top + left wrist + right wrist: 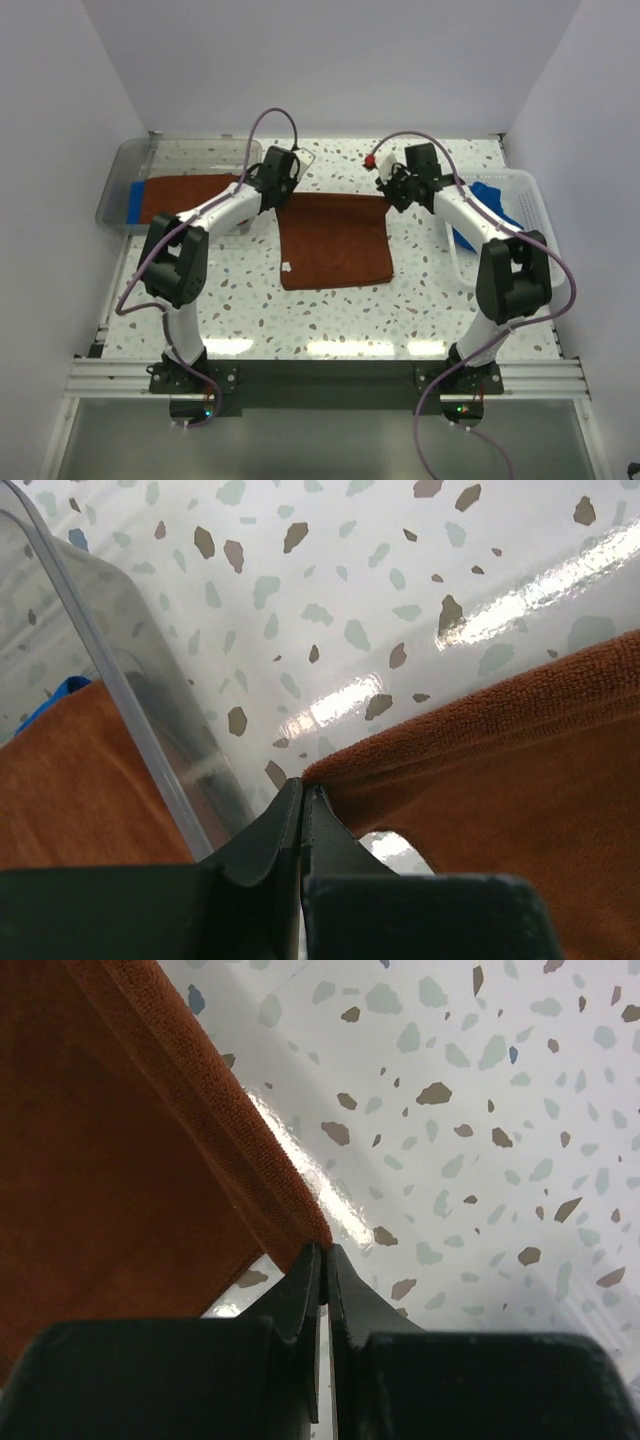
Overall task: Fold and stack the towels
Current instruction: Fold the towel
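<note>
A rust-brown towel lies spread on the speckled table between the two arms. My left gripper is shut on its far left corner. In the left wrist view the corner of the towel is pinched between the closed tips of that gripper. My right gripper is shut on the far right corner; the right wrist view has the towel's hem running into the closed tips of the gripper. Both corners are lifted slightly off the table. Another rust-brown towel lies over a blue towel in the tray.
The clear plastic tray stands at the far left, its wall close beside my left gripper. A white mesh basket at the right holds a blue towel. A small white tag shows at the spread towel's near left edge.
</note>
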{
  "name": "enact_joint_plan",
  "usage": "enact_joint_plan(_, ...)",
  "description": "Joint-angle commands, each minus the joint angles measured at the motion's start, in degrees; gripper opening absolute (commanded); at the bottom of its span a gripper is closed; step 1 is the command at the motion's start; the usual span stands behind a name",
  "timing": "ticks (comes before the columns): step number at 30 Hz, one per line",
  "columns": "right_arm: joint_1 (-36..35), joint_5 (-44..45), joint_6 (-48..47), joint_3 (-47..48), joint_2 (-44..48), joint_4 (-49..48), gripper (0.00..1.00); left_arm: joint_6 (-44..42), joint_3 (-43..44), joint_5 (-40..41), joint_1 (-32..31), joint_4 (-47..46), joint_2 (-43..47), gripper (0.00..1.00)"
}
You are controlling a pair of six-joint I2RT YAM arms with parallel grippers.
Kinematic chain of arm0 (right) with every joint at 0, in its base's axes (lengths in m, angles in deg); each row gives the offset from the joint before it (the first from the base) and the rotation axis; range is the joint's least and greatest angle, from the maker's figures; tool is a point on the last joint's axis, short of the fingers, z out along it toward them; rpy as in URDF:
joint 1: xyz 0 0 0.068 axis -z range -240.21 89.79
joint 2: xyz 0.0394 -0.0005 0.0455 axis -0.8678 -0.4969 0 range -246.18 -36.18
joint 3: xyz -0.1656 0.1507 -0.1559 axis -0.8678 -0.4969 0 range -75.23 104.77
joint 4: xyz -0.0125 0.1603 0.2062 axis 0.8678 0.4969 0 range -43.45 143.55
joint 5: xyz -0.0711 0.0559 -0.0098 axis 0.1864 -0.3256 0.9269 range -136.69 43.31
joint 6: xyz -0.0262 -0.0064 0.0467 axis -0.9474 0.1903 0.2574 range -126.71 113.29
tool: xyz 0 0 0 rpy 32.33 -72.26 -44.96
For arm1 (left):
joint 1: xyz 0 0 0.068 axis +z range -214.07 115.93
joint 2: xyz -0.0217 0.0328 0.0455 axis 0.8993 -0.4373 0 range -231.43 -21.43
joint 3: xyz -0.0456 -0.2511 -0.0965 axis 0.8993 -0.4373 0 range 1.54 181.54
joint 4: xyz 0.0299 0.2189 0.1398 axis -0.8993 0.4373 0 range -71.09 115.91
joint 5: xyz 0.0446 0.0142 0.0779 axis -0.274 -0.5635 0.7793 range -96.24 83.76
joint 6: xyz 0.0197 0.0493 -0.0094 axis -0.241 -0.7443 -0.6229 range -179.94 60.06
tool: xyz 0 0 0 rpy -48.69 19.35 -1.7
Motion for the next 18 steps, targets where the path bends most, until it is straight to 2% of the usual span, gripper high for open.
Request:
enact_joint_plan(1, 0.9, 3.3, -4.2, 4.6, -0.3, -2.7, 0.0, -1.8, 3.0, 3.1, 1.3, -2.5, 1.8, 0.0)
enact_joint_plan(4, 0.9, 3.5, -4.9, 3.8, 0.4, -2.1, 0.0, -1.8, 0.6, 2.7, 1.3, -3.4, 3.9, 0.0)
enact_joint_plan(10, 0.8, 2.0, -3.8, -2.3, 7.6, -1.4, 0.0, 1.2, -5.4, -0.8, 1.3, -1.6, 11.0, 0.0)
enact_joint_plan(13, 0.5, 3.9, -1.7, -5.2, 10.6, 0.1, 0.0, 3.6, -9.1, -2.3, 1.2, 0.0, 14.1, 0.0)
enact_joint_plan(18, -0.7, 8.2, 1.2, -6.3, 12.0, 7.5, 0.02, 7.8, -13.0, -3.0, -0.2, 3.7, 17.8, 0.0)
